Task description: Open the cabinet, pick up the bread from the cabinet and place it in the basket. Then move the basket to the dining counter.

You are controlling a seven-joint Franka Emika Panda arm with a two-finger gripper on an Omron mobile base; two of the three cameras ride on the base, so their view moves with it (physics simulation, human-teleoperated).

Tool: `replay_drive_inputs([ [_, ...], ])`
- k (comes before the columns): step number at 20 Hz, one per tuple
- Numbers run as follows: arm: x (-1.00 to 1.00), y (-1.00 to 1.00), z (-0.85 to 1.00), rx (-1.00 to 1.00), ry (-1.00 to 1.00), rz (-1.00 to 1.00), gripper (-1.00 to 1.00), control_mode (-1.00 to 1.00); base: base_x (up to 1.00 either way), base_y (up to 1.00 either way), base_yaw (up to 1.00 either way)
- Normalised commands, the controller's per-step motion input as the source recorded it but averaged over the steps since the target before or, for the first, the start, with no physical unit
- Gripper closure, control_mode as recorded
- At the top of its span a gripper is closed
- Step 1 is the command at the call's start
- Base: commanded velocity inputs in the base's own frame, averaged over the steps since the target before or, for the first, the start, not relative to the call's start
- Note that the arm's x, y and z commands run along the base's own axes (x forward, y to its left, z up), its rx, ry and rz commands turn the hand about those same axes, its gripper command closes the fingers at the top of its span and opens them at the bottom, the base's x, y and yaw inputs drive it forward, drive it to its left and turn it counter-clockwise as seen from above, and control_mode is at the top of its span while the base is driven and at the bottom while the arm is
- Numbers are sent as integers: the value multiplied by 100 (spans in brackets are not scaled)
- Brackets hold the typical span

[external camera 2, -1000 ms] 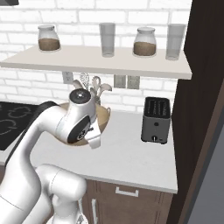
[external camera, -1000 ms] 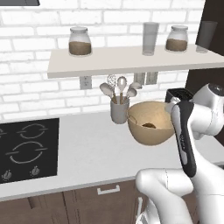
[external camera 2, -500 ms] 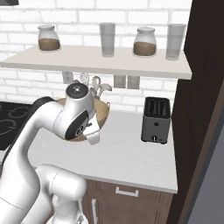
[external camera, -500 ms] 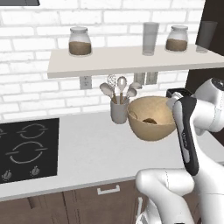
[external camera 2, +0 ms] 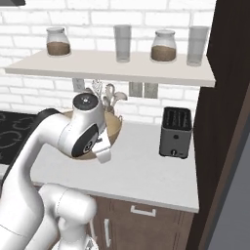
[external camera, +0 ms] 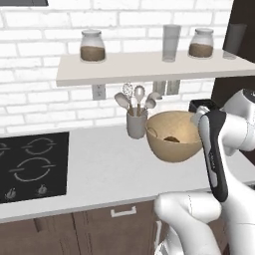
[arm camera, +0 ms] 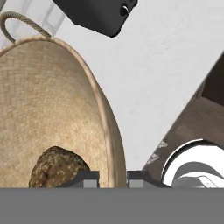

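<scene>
- basket [external camera: 173, 136] is a round tan bowl shape with a fine woven texture; it shows above the white counter [external camera: 99, 169], just right of the grey utensil cup [external camera: 136, 123]
- in the hand view the basket wall [arm camera: 39, 109] is straw-coloured, with a thin rope loop handle at the rim
- bread [arm camera: 57, 168] is a small lumpy dark brown roll lying inside the basket at the bottom; in the left base view it shows as a dark spot [external camera: 172, 140]
- gripper [arm camera: 113, 179] straddles the basket rim, one finger tip inside the wall, one outside, closed on the rim
- black toaster [external camera 2: 175, 132] stands on the counter to the right of the basket, apart from it
- cooktop [external camera: 30, 164] lies far left on the counter
- shelf [external camera: 149, 64] above holds two jars with brown contents and glasses
</scene>
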Motion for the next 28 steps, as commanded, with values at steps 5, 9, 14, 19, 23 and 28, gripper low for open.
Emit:
replay_drive_inputs([
  [5, 0, 0, 0, 0, 0, 0, 100, 100, -69, 45, 62],
  [9, 0, 0, 0, 0, 0, 0, 100, 100, -25, 27, 100],
  [14, 0, 0, 0, 0, 0, 0, 100, 100, -19, 5, 100],
  [19, 0, 0, 0, 0, 0, 0, 100, 100, -15, 1, 100],
  [23, 0, 0, 0, 0, 0, 0, 100, 100, -14, 16, 100],
  [28, 0, 0, 0, 0, 0, 0, 100, 100, -5, 30, 99],
])
